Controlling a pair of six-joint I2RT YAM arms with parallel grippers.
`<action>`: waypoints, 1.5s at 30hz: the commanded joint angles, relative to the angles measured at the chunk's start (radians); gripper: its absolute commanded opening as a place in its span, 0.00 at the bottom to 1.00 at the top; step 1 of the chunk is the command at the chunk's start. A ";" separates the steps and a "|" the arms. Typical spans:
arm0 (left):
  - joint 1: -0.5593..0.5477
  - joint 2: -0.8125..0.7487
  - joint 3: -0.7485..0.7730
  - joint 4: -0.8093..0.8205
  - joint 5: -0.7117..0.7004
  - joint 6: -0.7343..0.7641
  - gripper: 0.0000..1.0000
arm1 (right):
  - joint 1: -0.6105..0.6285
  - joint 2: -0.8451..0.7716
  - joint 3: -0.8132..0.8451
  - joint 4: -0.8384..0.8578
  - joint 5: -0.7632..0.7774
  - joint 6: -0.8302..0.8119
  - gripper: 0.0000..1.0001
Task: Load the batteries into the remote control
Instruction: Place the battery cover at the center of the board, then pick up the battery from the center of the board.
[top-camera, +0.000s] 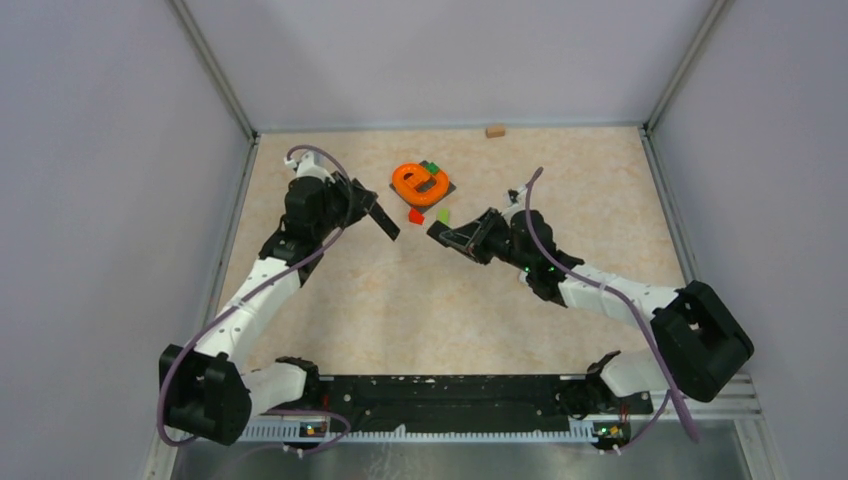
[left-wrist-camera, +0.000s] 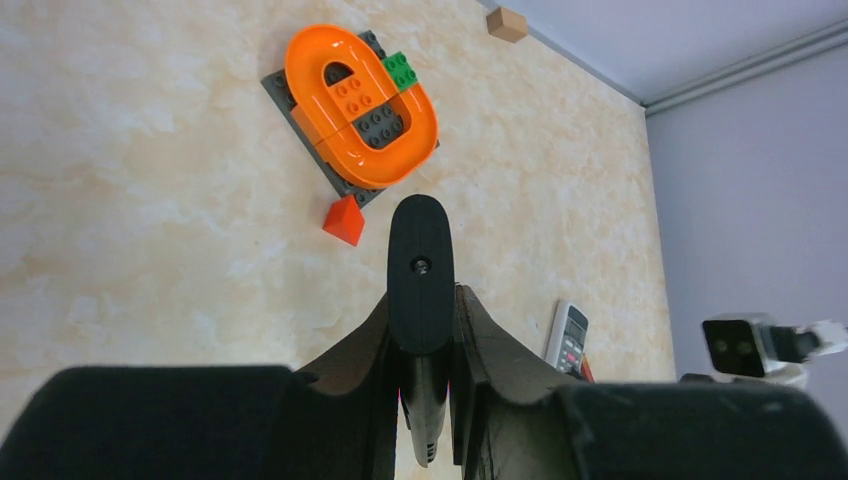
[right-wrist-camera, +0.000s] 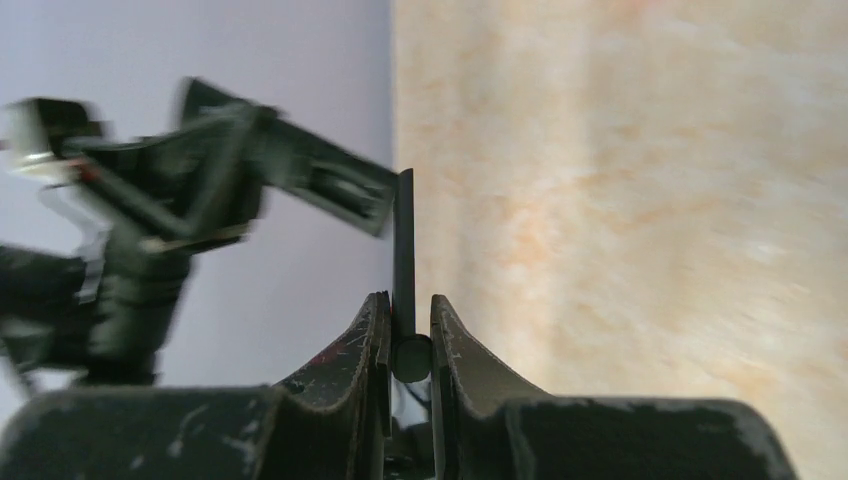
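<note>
The left end effector (left-wrist-camera: 425, 325) is gripping a long black plastic body with a rounded end (left-wrist-camera: 420, 240), which is looking like a remote control seen from its back. Its two fingers are pressing on the sides of the body, and a small round hole is showing near the tip. The right end effector (right-wrist-camera: 405, 325) is closed on a thin flat black plate (right-wrist-camera: 403, 240), which is seen edge-on in the right wrist view and is sticking out forward past the fingertips. In the top view both end effectors are hanging over the far middle part of the beige marbled worktop (top-camera: 420, 320) and pointing towards each other; the two held pieces are near each other but apart. In the left wrist view a pale grey remote control with dark buttons (left-wrist-camera: 569, 338) is lying on the worktop to the right of the left end effector. A thin orange-red piece (left-wrist-camera: 586, 368) is lying just beside its near end; it is too small to tell surely, but it is looking like one of the batteries. Beyond the end effectors an orange oval toy ring (top-camera: 418, 182) is sitting on a dark grey studded base plate (left-wrist-camera: 275, 85), with a green brick (left-wrist-camera: 401, 70) touching its far side. A small red block (left-wrist-camera: 345, 220) is lying just beside the near corner of the base plate, and a small green block (top-camera: 443, 214) is lying near it. A tan cube (top-camera: 494, 130) is lying well apart, by the far wall.
</note>
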 joint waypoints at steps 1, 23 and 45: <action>0.001 -0.078 0.000 0.038 -0.069 0.043 0.00 | -0.008 0.029 -0.052 -0.124 0.084 -0.092 0.00; 0.001 -0.119 0.004 0.078 0.254 0.054 0.00 | -0.010 0.133 0.064 -0.629 0.339 -0.268 0.57; -0.001 -0.108 -0.017 0.116 0.536 0.034 0.00 | -0.306 -0.106 0.103 -1.079 0.565 -0.673 0.26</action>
